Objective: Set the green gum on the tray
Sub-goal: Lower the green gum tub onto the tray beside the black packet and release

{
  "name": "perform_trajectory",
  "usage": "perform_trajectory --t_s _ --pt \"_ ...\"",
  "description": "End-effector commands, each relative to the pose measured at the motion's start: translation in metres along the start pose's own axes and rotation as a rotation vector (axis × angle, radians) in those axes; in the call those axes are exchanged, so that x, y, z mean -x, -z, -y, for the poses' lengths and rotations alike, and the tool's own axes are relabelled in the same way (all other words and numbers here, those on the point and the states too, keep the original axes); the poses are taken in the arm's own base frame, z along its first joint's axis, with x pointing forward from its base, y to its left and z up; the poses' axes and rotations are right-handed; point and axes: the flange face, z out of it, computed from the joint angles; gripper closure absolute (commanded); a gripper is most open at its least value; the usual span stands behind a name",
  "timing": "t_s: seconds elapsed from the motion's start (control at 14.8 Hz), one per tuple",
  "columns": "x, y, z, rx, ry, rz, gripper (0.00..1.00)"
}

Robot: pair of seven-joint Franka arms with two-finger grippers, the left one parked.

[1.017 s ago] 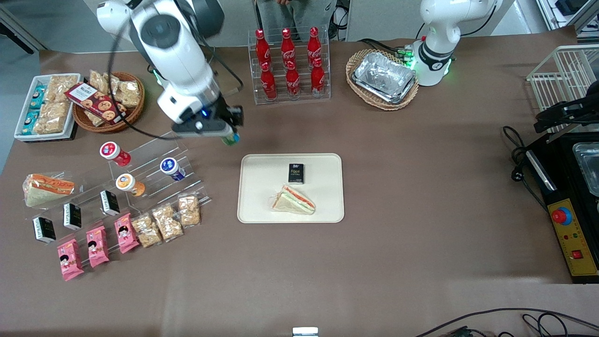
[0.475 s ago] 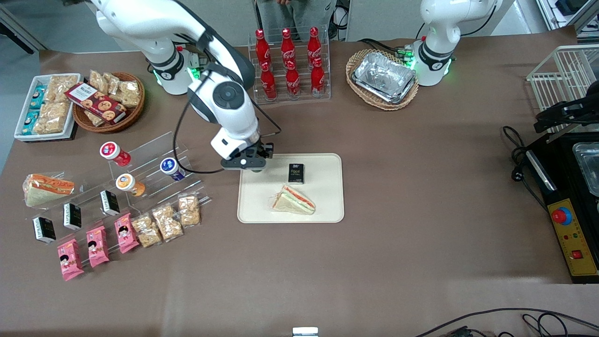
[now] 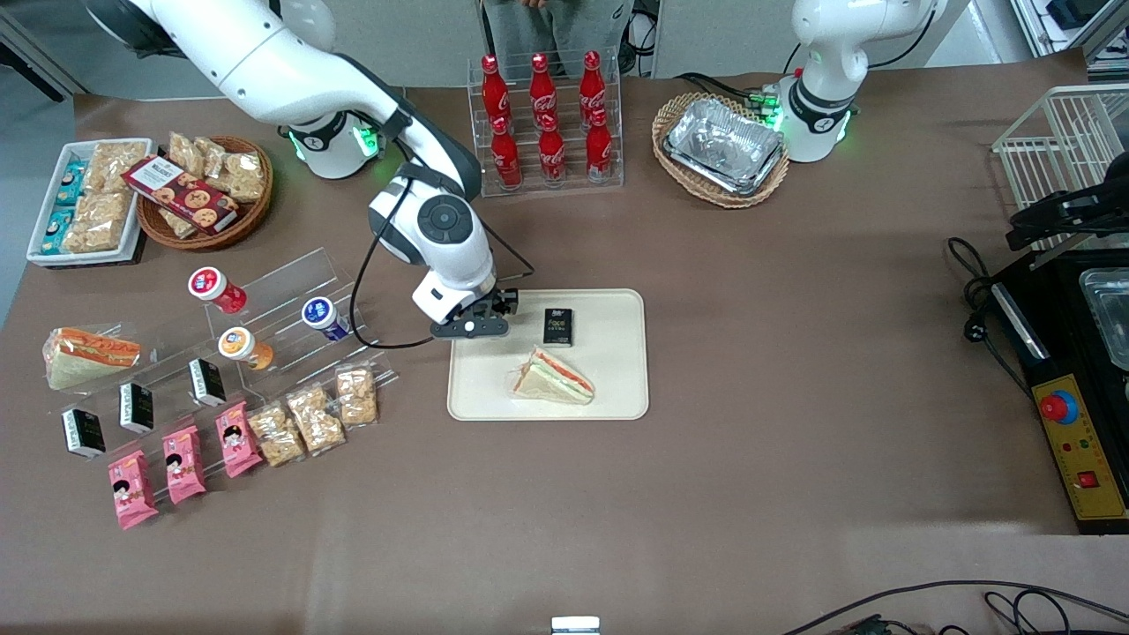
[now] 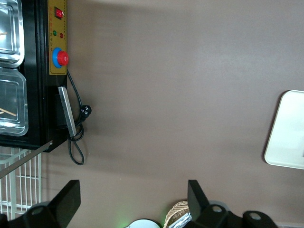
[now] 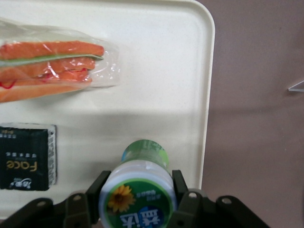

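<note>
The gripper (image 5: 137, 202) is clamped on the green gum (image 5: 141, 185), a small cylindrical bottle with a glossy green body and a white round lid (its green label carries a small yellow flower). Black fingers (image 5: 184, 199) press the lid from both sides. The bottle hangs over the tray (image 5: 161, 71), a smooth, matte cream-white rectangle with rounded corners and a low rim, close to the rim at the working arm's end. Just beside the gripper on the tray lies a flat black packet (image 5: 27, 156) with gold lettering; a little farther from it lies a triangular sandwich (image 5: 52, 61) in crinkled clear film. In the front view the gripper (image 3: 472, 326) sits over that same tray edge (image 3: 547, 413).
</note>
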Motion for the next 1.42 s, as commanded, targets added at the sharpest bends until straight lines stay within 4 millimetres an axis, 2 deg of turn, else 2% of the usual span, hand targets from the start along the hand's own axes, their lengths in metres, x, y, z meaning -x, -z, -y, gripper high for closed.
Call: perform_trajectory --t_s 0.0,0.47,0.54,0.61,0.68,0.95,1.02,1.15,1.22,1.36 --pt "-0.004 -0.008 0.001 -0.029 -0.017 -0.022 0.68" --pt "-0.004 -0.033 -0.006 -0.052 -0.044 -0.006 0.65" --pt "-0.005 -0.033 -0.007 -0.052 -0.045 -0.006 0.57" --pt "-0.005 -0.033 -0.008 -0.051 -0.047 -0.006 0.22" --pt "-0.006 -0.033 -0.009 -0.051 -0.05 -0.006 0.01" --pt "-0.007 -0.03 -0.009 -0.051 -0.049 -0.013 0.0" --pt "-0.009 -0.022 -0.009 -0.05 -0.048 -0.025 0.0" --pt "-0.018 0.015 -0.016 -0.048 -0.048 -0.091 0.0" --pt "-0.024 0.036 -0.028 -0.03 -0.058 -0.114 0.0" --pt "-0.021 0.083 -0.039 0.027 -0.037 -0.11 0.0"
